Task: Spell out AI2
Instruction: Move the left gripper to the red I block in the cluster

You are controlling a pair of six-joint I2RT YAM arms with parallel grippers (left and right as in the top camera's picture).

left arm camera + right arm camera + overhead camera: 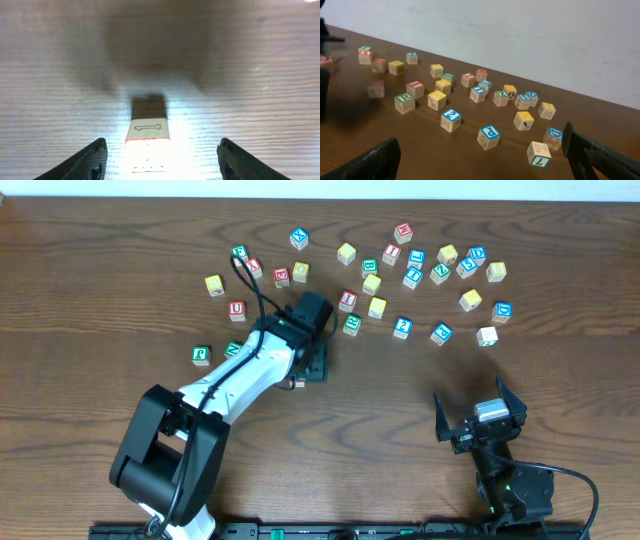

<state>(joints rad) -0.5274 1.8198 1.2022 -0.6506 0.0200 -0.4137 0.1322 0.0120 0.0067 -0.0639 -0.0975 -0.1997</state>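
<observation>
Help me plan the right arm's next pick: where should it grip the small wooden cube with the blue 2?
I'd grip the small wooden cube with the blue 2 by two opposite side faces, coming straight down. It sits flat, 2 up, with bare brown wooden table on every side.

I cube (pixel 147 131): lay on the table (pixel 260 75), between the fingers of the left gripper (pixel 161 150), touching neither.
2 cube (pixel 402 326): sat to that gripper's right, among the scattered cubes (pixel 372 284).
Right gripper (pixel 471 394): well apart, before them.
</observation>
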